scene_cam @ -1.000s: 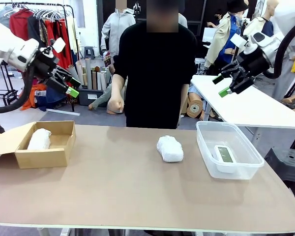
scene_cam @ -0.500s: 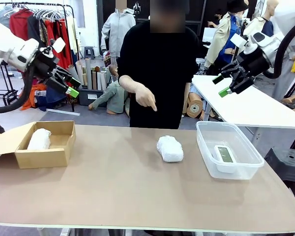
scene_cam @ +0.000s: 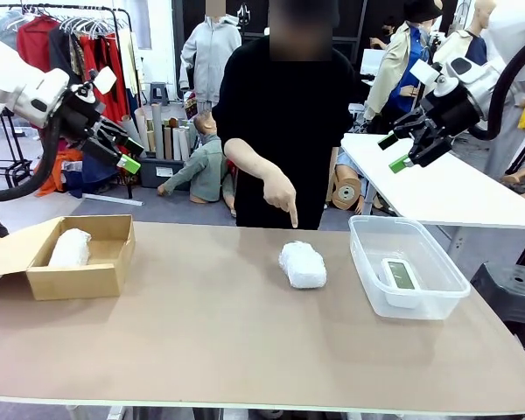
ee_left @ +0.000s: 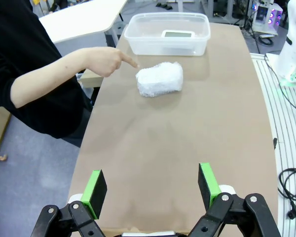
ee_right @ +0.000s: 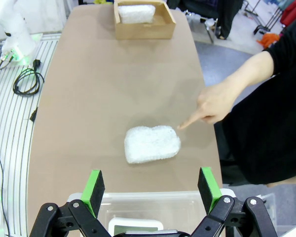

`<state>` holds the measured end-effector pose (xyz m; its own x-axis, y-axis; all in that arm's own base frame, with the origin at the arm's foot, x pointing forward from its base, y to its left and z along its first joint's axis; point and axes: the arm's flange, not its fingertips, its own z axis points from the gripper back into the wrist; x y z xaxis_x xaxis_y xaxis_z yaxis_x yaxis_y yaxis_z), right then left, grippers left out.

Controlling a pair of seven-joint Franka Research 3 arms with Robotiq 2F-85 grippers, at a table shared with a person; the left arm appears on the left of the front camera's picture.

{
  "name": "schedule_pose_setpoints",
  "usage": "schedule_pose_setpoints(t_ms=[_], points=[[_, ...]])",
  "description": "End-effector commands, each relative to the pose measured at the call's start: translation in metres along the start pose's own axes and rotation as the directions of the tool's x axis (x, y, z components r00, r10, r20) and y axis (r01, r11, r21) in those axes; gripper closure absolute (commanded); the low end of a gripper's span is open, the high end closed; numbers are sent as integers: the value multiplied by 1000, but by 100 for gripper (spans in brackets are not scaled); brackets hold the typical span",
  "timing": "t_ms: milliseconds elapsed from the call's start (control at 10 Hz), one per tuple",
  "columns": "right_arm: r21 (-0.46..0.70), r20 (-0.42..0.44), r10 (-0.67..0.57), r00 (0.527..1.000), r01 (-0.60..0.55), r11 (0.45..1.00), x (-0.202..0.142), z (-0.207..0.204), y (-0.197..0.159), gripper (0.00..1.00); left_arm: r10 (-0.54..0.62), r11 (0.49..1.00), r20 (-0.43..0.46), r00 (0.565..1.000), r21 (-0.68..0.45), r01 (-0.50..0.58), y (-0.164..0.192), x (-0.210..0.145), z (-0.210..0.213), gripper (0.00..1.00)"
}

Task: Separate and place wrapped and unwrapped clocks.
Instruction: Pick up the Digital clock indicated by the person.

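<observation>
The person's hand [scene_cam: 282, 194] has changed most. A second ago it hung as a loose fist at the far edge of the bench [scene_cam: 210, 341]. Now the arm reaches forward and the index finger points down at the middle bundle [scene_cam: 303, 264], its tip close above the bundle's far end; whether it touches I cannot tell. The middle bundle lies where it did, on the bare bench between the cardboard box [scene_cam: 109, 273] and the clear tub [scene_cam: 424, 302]. The boxed bundle [scene_cam: 70, 248] stays inside the open cardboard box at the bench's left. The bare clock [scene_cam: 401, 274] stays flat, screen up, in the clear tub at the right. Neither arm has moved. The left end effector [scene_cam: 127, 150] hangs high above the box, jaws spread and empty, and the right end effector [scene_cam: 394, 152] hangs high above the tub, likewise spread wide and holding nothing.
</observation>
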<state>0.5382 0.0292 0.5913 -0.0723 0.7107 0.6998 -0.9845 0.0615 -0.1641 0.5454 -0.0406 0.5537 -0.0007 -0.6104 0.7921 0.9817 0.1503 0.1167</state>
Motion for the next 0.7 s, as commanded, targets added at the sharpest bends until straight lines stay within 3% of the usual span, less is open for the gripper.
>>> schedule_pose_setpoints(t_ms=[0, 600], points=[[-1, 0, 2, 1000, -2, 1000, 1, 1, 0, 0, -17, 1000, 1, 1000, 2, 17, -1, 1, 2, 4], [-1, 0, 2, 1000, -2, 1000, 1, 1, 0, 0, -17, 1000, 1, 1000, 2, 17, -1, 1, 2, 4]])
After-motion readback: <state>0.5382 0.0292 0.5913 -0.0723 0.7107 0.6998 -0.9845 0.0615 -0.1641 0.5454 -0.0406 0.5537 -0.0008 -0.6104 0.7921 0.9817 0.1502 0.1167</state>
